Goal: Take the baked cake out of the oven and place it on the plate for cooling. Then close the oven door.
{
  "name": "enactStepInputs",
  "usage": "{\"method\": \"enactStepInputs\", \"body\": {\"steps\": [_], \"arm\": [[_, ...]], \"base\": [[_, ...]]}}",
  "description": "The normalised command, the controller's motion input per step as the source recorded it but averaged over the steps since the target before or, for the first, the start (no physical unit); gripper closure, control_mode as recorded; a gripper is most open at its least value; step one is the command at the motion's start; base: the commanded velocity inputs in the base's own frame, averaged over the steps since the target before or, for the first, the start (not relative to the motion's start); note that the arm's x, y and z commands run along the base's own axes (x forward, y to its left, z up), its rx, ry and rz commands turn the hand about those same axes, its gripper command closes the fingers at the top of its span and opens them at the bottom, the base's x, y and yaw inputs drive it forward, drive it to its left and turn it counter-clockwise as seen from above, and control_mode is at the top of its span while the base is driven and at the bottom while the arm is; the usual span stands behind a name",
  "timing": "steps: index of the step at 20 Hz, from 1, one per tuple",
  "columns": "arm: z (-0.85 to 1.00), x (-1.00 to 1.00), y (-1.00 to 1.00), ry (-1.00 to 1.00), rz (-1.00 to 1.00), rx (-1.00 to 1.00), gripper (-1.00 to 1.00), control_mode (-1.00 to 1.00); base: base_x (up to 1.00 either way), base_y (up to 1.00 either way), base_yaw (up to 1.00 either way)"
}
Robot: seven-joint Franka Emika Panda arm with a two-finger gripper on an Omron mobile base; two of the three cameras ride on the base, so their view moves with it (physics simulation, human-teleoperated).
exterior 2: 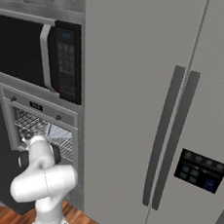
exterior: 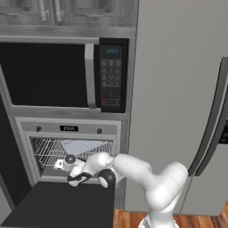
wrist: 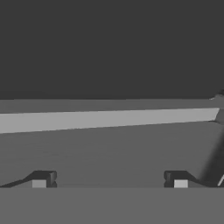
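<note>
In the left base view, the oven (exterior: 71, 149) is seen below the microwave (exterior: 67, 73), with its door (exterior: 62, 202) dropped flat toward the camera. Wire racks (exterior: 71, 149) are visible in the cavity; no cake can be made out on them from here, and no plate is seen. The arm (exterior: 133, 171) is stretched low and leftward from the lower right, elbow bent, the wrist laid nearly level over the far edge of the door. The gripper (exterior: 59, 164) is held at the cavity mouth, aimed left and slightly inward. The cavity therefore lies to the side of the gripper, its long axis running left to right.

In the right base view, the oven (exterior 2: 43, 131) is set at the far left, beside the fridge (exterior 2: 158, 114). The arm (exterior 2: 41, 175) rises from the lower left and folds toward the opening, and the hand is hidden behind the forearm. The door (exterior 2: 1, 178) shows as a dark slab below.

In the hand view, the fingertips (wrist: 41, 179) are seen set wide apart with nothing between them. A pale horizontal ledge (wrist: 105, 119) crosses ahead, darkness above it. Whether the cake lies beyond cannot be told.
</note>
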Motion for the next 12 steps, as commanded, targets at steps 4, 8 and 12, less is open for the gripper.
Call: {"method": "enactStepInputs", "body": {"steps": [4, 8, 12], "arm": [[0.00, -0.45, 0.65, 0.13, 0.09, -0.12, -1.00, -1.00], [0.20, -0.31, 0.55, 0.14, 0.08, -0.13, -1.00, -1.00], [0.30, -0.43, 0.43, 0.22, 0.02, -0.15, -1.00, -1.00]], "base": [[0.00, 0.00, 0.00], [0.00, 0.00, 0.00], [0.00, 0.00, 0.00]]}}
